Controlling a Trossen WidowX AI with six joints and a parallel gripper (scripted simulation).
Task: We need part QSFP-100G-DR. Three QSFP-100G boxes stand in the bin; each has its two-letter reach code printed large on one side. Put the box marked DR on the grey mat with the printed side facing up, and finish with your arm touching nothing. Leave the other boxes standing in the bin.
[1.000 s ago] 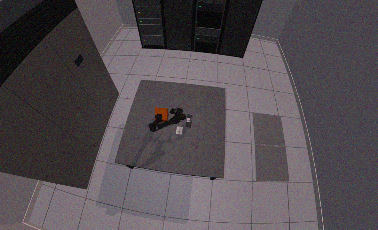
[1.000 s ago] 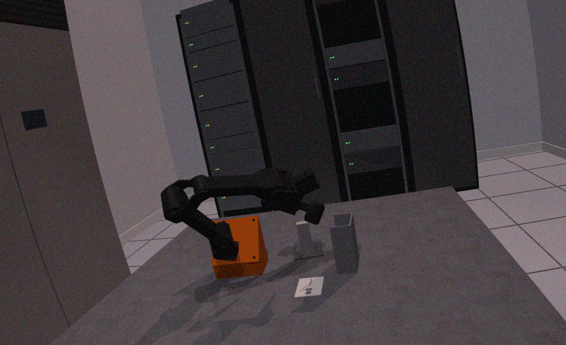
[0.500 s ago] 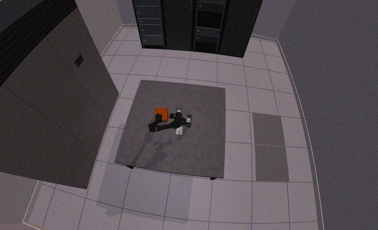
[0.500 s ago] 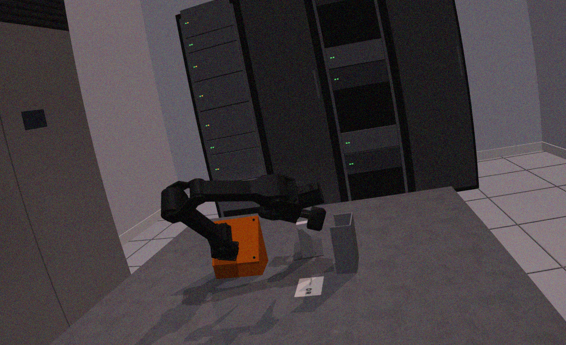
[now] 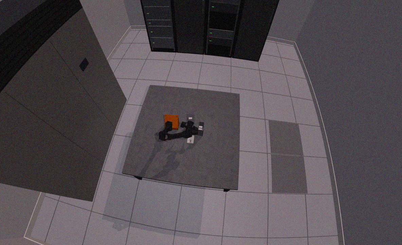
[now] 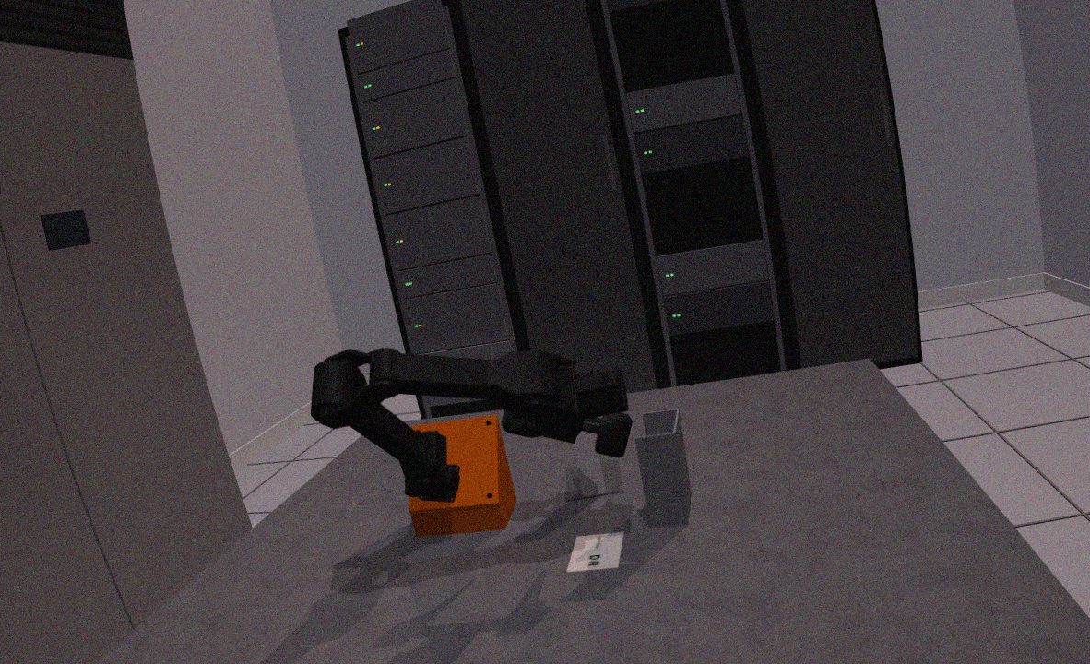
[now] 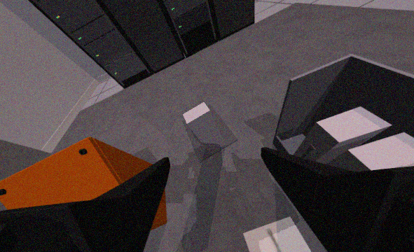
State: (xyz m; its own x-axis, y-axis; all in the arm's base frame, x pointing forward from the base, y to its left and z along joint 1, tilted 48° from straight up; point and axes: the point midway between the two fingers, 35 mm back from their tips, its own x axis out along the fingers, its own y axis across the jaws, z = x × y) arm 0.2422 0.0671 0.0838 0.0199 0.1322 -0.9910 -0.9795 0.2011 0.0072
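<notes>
- Our jaws (image 5: 189, 126) (image 6: 586, 437) are spread, holding nothing.
- Wrist view, centre: one box (image 5: 190, 118) (image 7: 196, 113) stands upright; we can't read its code.
- Right side: our bin (image 5: 201, 133) (image 6: 663, 482) (image 7: 309, 94) holds two boxes (image 7: 354, 124).

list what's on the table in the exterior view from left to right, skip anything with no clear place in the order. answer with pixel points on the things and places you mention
orange block (image 5: 174, 117) (image 6: 479, 462) (image 7: 52, 175) → white card printed DR (image 5: 190, 141) (image 6: 582, 561) (image 7: 294, 234) → grey bin (image 5: 200, 133) (image 6: 663, 479) (image 7: 308, 101)
</notes>
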